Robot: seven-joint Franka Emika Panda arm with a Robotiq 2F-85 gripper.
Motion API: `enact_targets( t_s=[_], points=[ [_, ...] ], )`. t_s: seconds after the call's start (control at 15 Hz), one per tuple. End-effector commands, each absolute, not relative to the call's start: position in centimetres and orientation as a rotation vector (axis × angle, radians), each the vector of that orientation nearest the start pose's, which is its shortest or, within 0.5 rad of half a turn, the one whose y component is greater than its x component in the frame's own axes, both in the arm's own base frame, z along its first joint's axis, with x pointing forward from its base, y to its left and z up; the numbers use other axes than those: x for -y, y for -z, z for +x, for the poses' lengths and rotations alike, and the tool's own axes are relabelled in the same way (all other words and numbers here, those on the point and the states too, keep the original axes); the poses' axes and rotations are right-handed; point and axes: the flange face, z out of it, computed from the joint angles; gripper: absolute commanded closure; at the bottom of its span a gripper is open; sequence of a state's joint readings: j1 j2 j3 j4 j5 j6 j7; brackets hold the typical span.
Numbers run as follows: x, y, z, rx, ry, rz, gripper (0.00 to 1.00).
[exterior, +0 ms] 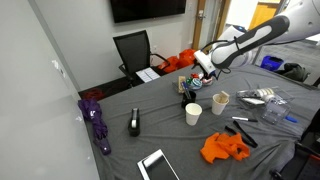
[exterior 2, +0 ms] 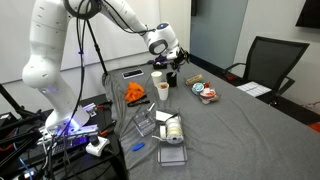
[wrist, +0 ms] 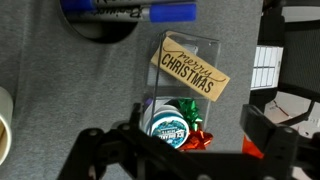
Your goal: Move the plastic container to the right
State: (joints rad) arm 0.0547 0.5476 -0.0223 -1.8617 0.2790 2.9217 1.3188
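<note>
Gripper is hanging wide open as we're hovering over the plastic container — it's sitting on the grey table in a tagged clear box — likely light, thin-walled, slick, so we're eyeing a gentle pinch across its rim.

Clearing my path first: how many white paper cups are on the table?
2. One white paper cup stands mid-table; the second is beside it, nearer the clear packaging. Others may be hidden.
</note>
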Motion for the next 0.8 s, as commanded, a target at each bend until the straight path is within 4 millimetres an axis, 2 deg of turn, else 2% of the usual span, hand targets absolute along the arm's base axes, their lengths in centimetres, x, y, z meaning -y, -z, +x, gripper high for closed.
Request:
enact_targets(
  t_s=[0.0, 0.33, 0.73],
  points=[
    [0.8, -25.1, 69.3, -1.929, 0.507, -1.886, 0.0],
    [2.0, -21.6, 70.4, -2.031, 0.564, -1.869, 0.0],
    [1.5, -19.2, 71.5, -2.124, 0.575, -1.884, 0.0]
  ],
)
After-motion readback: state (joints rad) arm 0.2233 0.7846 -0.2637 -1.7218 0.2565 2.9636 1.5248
